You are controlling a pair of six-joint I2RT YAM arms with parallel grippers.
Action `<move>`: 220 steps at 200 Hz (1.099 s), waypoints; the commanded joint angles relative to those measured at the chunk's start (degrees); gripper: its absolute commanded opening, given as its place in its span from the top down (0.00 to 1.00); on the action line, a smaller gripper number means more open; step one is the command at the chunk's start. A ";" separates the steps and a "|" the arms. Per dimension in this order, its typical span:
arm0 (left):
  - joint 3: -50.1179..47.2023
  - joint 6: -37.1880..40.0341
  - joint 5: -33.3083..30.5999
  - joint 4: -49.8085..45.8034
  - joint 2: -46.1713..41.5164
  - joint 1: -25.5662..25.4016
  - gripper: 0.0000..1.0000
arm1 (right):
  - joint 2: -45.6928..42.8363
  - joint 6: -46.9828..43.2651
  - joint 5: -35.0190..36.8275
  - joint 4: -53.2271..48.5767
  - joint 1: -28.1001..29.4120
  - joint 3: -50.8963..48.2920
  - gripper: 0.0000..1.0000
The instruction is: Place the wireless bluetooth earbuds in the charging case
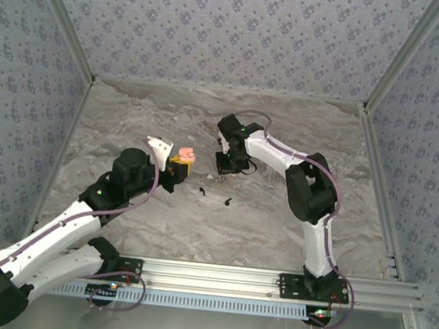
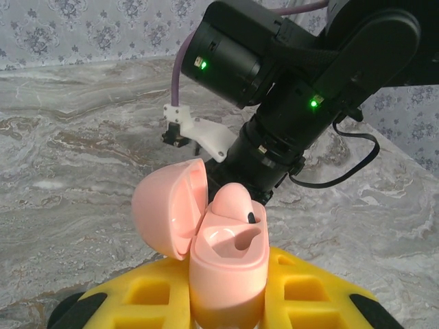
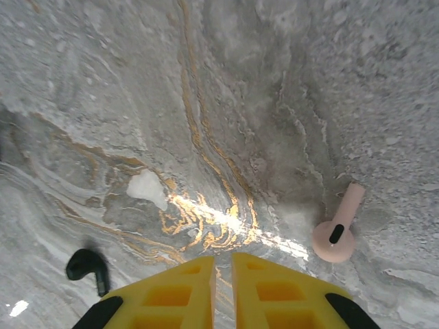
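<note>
Left hand (image 2: 230,308) grasps charging case (image 2: 226,264); right hand (image 3: 223,291), slightly open and empty, near pink earbud (image 3: 336,233).

A surface (image 1: 115,114) patterned like grey marble, with brown and golden veins, is spread across the middle of the top view. It is enclosed at the left, top and right of the frame by walls (image 1: 234,25) papered in pale blue-grey with small floral motifs. Metal posts (image 1: 62,18) are set along the corners, and aluminium rails (image 1: 223,275) are laid along the lower edge. Everything is lit softly and evenly.
</note>
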 commanded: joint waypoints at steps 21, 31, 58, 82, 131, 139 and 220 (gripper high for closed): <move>2.06 -0.46 0.76 2.21 -0.16 0.28 0.80 | 2.28 0.27 1.60 -2.58 -0.01 0.91 0.85; 2.07 -0.46 0.76 2.21 -0.12 0.25 0.80 | 2.28 0.59 2.35 -2.65 0.04 0.80 0.85; 1.98 -0.46 0.67 2.21 -0.04 0.24 0.80 | 2.72 0.97 4.70 -3.63 -0.15 0.72 0.85; 1.90 -0.38 0.65 2.21 0.00 0.24 0.80 | 2.80 0.95 6.38 -4.24 -0.56 0.55 0.85; 1.77 -0.49 0.62 2.56 0.29 0.27 0.80 | 1.98 0.75 10.31 -5.54 -1.10 0.31 0.85; 1.81 -0.47 0.64 2.56 0.37 0.26 0.80 | 1.71 0.30 10.47 -5.44 -1.10 0.00 0.85; 1.90 -0.56 0.66 2.74 0.70 0.26 0.80 | 0.86 -0.35 16.52 -7.18 -2.28 -0.06 0.85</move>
